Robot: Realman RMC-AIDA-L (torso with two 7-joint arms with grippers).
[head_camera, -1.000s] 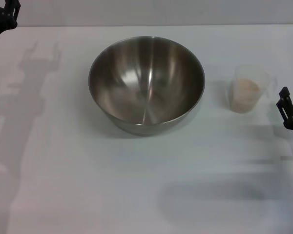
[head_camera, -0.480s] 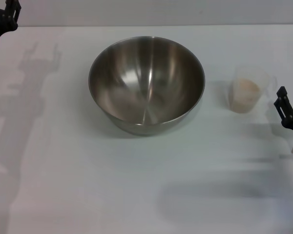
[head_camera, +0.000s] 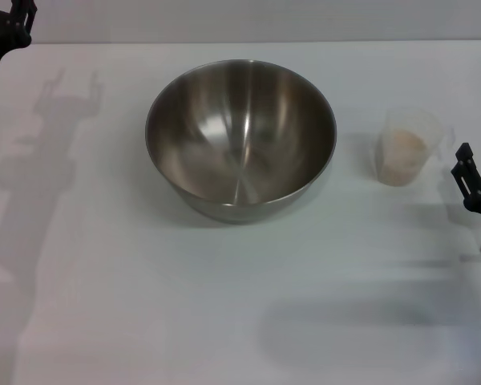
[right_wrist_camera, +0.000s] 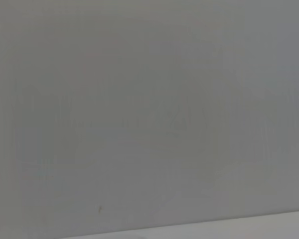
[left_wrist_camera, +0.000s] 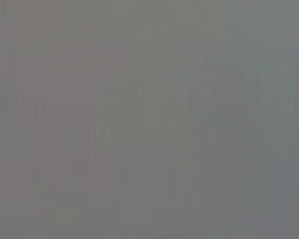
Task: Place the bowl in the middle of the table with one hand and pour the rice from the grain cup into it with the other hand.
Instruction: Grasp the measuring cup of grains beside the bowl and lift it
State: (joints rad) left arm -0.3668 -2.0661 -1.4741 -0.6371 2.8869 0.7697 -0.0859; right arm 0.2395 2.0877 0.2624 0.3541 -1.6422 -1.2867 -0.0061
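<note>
White counter [head_camera: 128, 305] fills nearly the whole head view, and on it sits the stainless-steel bowl [head_camera: 240, 140], upright and about in the middle, slightly toward the far edge. It is empty: nothing pale lies in its brushed inside. Placing the bowl therefore looks done, and pouring is the step in hand, though not yet begun.

To the bowl's right, apart from it, stands the grain cup [head_camera: 407, 148], upright, with the rice [head_camera: 404, 152] filling much of it. The right gripper [head_camera: 474, 186] shows only partly at the right edge of the view, near the cup but not touching it; whether it is wide or narrow I cannot tell. The left gripper [head_camera: 12, 22] is at the far left corner, well apart from everything, mostly cut off, its opening likewise hidden. Neither wrist view shows anything useful.

Next, I judge, the right gripper must close in on the cup, grip its wall, carry it over the bowl's rim and tip it.
</note>
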